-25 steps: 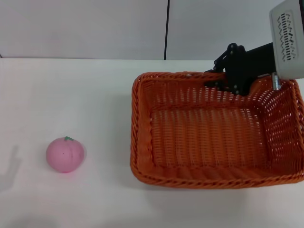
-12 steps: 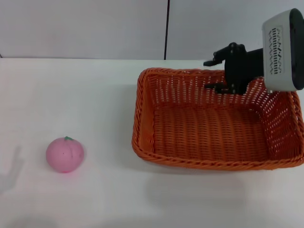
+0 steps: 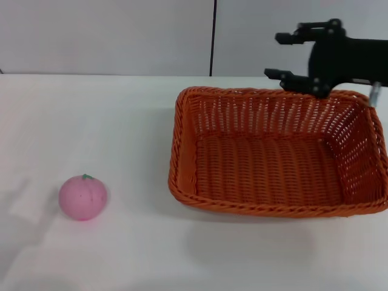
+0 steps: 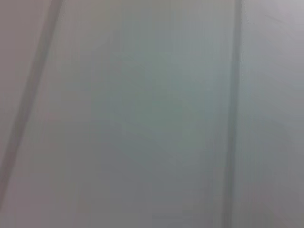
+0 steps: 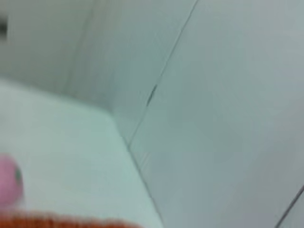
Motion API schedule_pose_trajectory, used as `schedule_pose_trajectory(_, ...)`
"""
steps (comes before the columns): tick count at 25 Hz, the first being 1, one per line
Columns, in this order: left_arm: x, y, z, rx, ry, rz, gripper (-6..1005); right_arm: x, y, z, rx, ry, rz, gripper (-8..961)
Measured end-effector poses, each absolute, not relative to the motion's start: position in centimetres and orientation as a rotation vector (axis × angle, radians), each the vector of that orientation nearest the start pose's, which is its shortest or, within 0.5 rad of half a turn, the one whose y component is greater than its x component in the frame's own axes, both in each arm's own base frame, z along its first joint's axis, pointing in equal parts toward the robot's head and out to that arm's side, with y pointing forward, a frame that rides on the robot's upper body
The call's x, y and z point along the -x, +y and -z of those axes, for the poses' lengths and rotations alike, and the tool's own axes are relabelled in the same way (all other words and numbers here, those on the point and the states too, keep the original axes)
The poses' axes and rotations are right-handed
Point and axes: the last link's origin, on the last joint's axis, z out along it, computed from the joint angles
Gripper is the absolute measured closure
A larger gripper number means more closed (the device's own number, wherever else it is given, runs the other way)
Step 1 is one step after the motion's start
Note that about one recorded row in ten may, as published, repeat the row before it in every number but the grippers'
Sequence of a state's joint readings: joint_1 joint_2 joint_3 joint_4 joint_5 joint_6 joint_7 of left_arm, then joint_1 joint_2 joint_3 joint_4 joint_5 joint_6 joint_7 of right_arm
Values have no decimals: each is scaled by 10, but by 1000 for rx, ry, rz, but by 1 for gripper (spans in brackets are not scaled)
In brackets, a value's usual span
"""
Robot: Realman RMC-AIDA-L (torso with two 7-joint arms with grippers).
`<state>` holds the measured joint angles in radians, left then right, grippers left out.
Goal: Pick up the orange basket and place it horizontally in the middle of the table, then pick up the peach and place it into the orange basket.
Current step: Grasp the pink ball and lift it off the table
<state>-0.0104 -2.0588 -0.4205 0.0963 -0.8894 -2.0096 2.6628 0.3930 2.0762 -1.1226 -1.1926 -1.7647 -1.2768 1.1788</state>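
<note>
Right hand (image 3: pixel 297 57) is hovering open above the orange basket (image 3: pixel 276 157) far rim; the peach (image 3: pixel 83 197) is sitting well leftward on the bench (image 3: pixel 91 121), left hand unseen.

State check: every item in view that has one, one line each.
orange basket: resting flat on the table, open side up, empty, released.
peach: on the table left of the basket, apart from it, stem up, untouched.
right hand: open, above the basket's far rim, holding nothing.
left hand: not in view.
table: bears the basket and peach.
</note>
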Motion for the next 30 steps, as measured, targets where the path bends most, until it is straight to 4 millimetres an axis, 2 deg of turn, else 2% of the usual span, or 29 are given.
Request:
schedule_pose_trajectory(2, 357, 128, -28, 1846, -466, 1069, 284, -200, 339, -47, 2495, -135, -616, 399)
schedule_pose_trajectory(3, 357, 128, -28, 1846, -466, 1069, 310, -200, 339, -47, 2495, -135, -616, 399)
schedule_pose_trajectory(5, 359, 130, -26, 1911, -495, 1055, 360, -208, 327, -50, 2459, -66, -726, 399)
schedule_pose_trajectory(6, 359, 131, -26, 1929, -500, 1051, 386, -213, 321, -51, 2436, -22, -788, 399)
schedule_pose_trajectory(7, 360, 132, -26, 1953, -508, 1043, 411, -224, 309, -51, 2389, 76, -924, 399)
schedule_pose_trajectory(9, 361, 135, -24, 2001, -520, 1025, 402, -229, 304, -51, 2367, 112, -981, 399)
schedule_pose_trajectory(10, 364, 141, -21, 2040, -548, 999, 398, -244, 293, -53, 2300, 177, -1096, 399)
schedule_pose_trajectory(11, 364, 141, -21, 2040, -548, 999, 393, -244, 293, -53, 2300, 177, -1096, 399)
schedule_pose_trajectory(12, 366, 144, -18, 2052, -566, 979, 389, -258, 282, -58, 2218, 235, -1197, 399)
schedule_pose_trajectory(13, 366, 144, -18, 2052, -566, 979, 356, -258, 282, -58, 2218, 235, -1197, 399)
schedule_pose_trajectory(15, 371, 158, -9, 2084, -612, 905, 290, -277, 261, -66, 2078, 288, -1357, 399)
schedule_pose_trajectory(16, 372, 160, -7, 2090, -616, 894, 258, -277, 261, -66, 2078, 288, -1357, 399)
schedule_pose_trajectory(19, 375, 176, 3, 2121, -635, 819, 159, -294, 239, -70, 1954, 349, -1444, 399)
schedule_pose_trajectory(21, 375, 181, 5, 2136, -632, 804, 160, -298, 232, -70, 1937, 360, -1454, 399)
schedule_pose_trajectory(30, 374, 190, 21, 2273, -629, 720, 166, -303, 225, -67, 1922, 393, -1460, 399)
